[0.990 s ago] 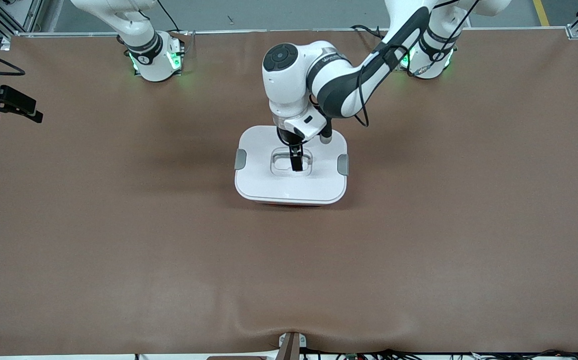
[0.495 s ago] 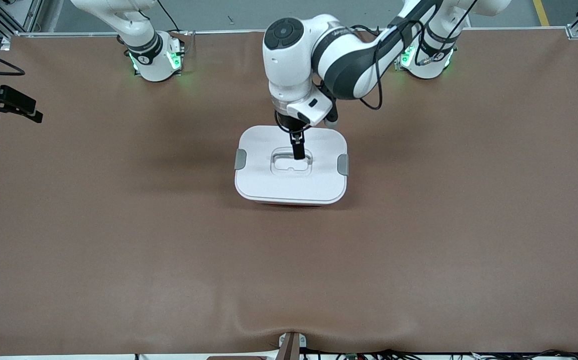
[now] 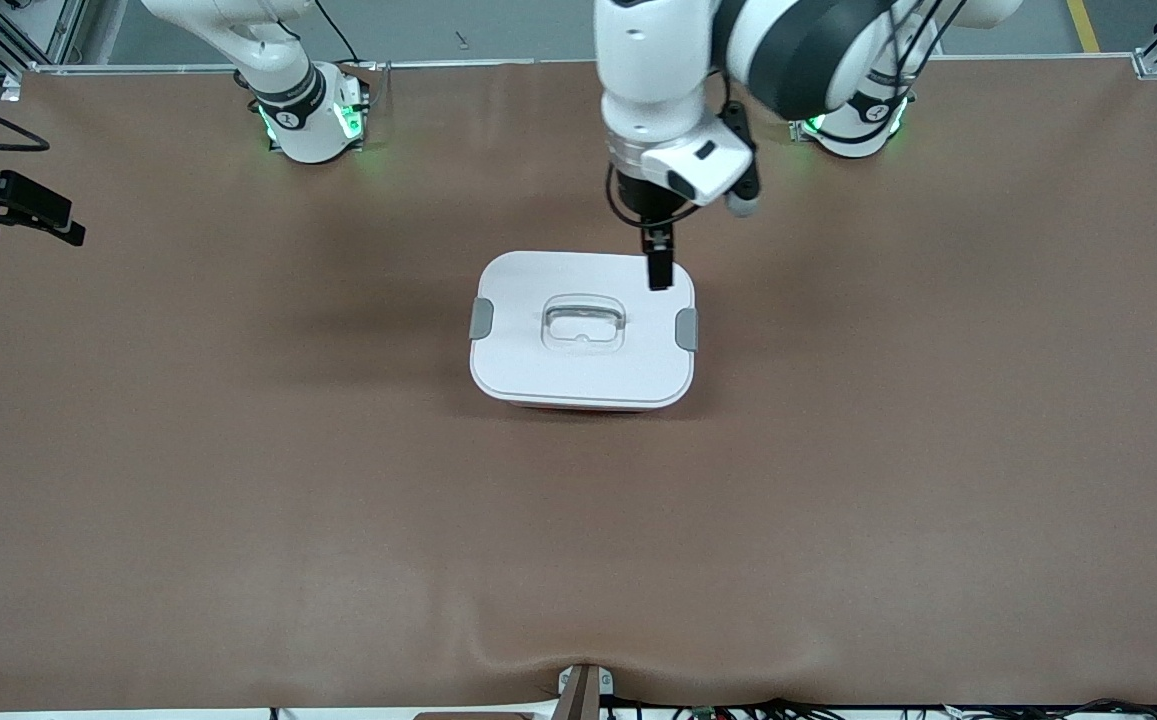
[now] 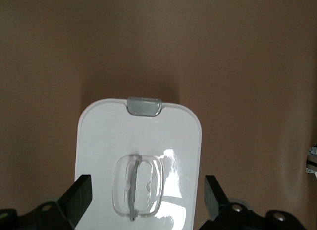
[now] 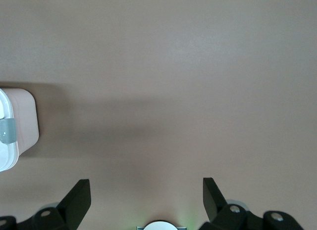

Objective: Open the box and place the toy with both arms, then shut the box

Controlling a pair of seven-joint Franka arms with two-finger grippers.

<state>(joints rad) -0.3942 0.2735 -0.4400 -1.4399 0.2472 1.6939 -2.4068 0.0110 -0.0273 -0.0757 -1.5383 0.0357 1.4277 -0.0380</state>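
Observation:
The box [image 3: 578, 370] stands closed on the table, its white lid down and a grey clip [image 3: 481, 318] at each end. Its clear handle [image 3: 583, 325] lies free in the lid's recess. My left gripper [image 3: 657, 275] hangs open and empty in the air over the lid's corner toward the left arm's end. In the left wrist view the box [image 4: 138, 141], one clip [image 4: 144, 105] and the handle [image 4: 137, 184] lie below the open left gripper [image 4: 146, 198]. My right gripper [image 5: 146, 198] is open and empty over bare mat; the box's end [image 5: 17, 126] shows at that view's edge. The toy is out of view.
The brown mat [image 3: 578, 550] covers the whole table. My open right gripper [image 3: 8, 205] juts in over the table's edge at the right arm's end. The right arm waits, raised above its base [image 3: 308, 120].
My left gripper has lifted out of the lid's handle recess and moved up and toward the left arm's end. The box has not moved. The right arm has not moved.

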